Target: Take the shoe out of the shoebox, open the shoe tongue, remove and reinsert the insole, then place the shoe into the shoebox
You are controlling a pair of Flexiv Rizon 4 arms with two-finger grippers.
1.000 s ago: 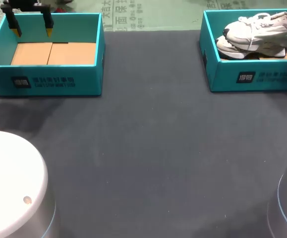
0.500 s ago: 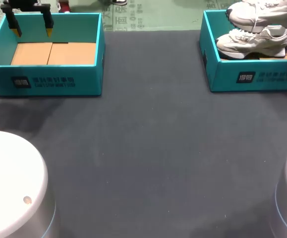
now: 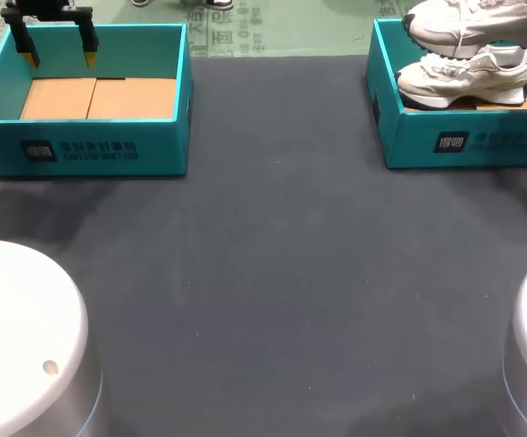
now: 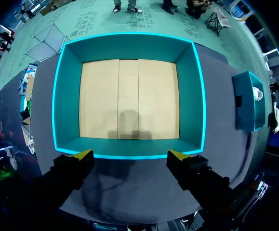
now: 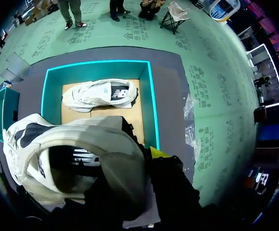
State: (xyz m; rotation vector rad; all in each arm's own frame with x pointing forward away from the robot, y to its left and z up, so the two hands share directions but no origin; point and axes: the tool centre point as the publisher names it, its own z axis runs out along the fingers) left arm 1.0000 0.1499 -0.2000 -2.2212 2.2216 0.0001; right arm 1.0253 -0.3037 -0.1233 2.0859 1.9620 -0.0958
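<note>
— Starting at the right claw (image 5: 132, 161): what do we enter for its grip?

— Closed on the held shoe (image 5: 76, 154). In the right wrist view one yellow fingertip (image 5: 158, 153) presses against the shoe's rim. The other finger is hidden behind the white upper, which fills the space just ahead of the claw.

— Position of that shoe from above?

— In the head view the held shoe (image 3: 463, 18) hangs clear above the far part of the right shoebox (image 3: 468, 146). The claw itself is cut off at the view's edge. A second shoe (image 3: 468, 80) lies inside that box on its cardboard floor, beneath the held one. The right wrist view shows the same: second shoe (image 5: 100, 93) within the teal walls of the right shoebox (image 5: 150, 96).

— Left claw?

— We log the left claw (image 4: 130, 156) as wide, with both yellow tips well apart and touching no object. It hovers over one long wall of the left shoebox (image 4: 129, 48), whose bare cardboard floor (image 4: 129, 98) lies ahead of the fingers. The head view puts the left claw (image 3: 58, 56) over that box's far rim.

— Surroundings?

— We note a dark counter (image 3: 272, 273), with the left shoebox (image 3: 90, 150) and the right shoebox well apart at its far corners.
</note>
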